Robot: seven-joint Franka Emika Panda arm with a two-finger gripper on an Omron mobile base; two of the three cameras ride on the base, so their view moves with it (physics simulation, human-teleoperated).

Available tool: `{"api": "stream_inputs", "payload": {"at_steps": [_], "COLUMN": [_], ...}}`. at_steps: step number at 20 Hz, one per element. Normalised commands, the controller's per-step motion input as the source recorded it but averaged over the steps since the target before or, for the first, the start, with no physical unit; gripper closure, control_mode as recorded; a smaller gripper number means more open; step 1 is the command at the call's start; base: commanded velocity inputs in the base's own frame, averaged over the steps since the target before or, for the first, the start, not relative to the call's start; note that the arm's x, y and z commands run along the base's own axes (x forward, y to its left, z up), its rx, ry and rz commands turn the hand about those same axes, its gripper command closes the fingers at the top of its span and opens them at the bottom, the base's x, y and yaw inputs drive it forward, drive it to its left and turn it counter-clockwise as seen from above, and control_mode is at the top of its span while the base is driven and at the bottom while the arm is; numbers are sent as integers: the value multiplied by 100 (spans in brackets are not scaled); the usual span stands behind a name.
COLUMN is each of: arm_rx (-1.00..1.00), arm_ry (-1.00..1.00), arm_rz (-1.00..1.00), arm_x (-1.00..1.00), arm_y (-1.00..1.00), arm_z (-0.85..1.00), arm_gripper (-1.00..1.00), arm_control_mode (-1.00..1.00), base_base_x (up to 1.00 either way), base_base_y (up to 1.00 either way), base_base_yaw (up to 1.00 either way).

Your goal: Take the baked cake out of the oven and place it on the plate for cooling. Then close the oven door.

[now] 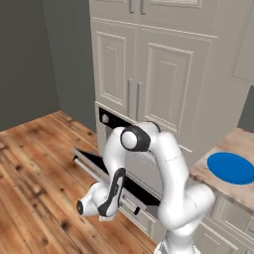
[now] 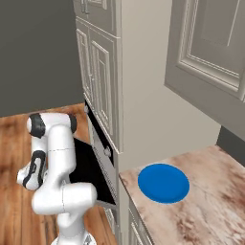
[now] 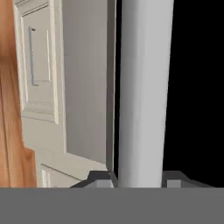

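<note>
arm (image 1: 163,163): rises from the base, elbow high, forearm folded down and forward
wrist: low, hand turned sideways
tool (image 3: 139,180): finger tips parted either side of a pale bar

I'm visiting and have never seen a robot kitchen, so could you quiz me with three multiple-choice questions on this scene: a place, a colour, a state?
1. Where is the plate?
A. on the floor
B. on the counter
C. inside the oven

2. What colour is the plate?
A. red
B. white
C. blue

3. How does the oven door stand?
A. open
B. fully shut
C. removed

Answers: 1 B, it lies on the marbled countertop; 2 C, a plain blue disc; 3 A, the black panel is swung down, away from the oven front.
</note>
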Motion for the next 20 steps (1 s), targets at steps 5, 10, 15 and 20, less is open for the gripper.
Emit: {"api": "stream_inputs", "payload": {"at_steps": [5,10,15,20], "arm_rx": [0,0,12,18], "arm_ry": [1,0,0,0], "arm_rz": [0,2,3,0], "arm_x": [-15,-36,-66,-56], "arm_y": [68,32,20,3], "arm_z": [-54,1,91,100], "arm_gripper": [-100,-100,-100,-100], "arm_control_mode": [-100,-100,-100,-100], "base_base_x": [0,0,0,0], "base_base_y": [0,0,0,0], "base_base_yaw": [0,0,0,0]}}
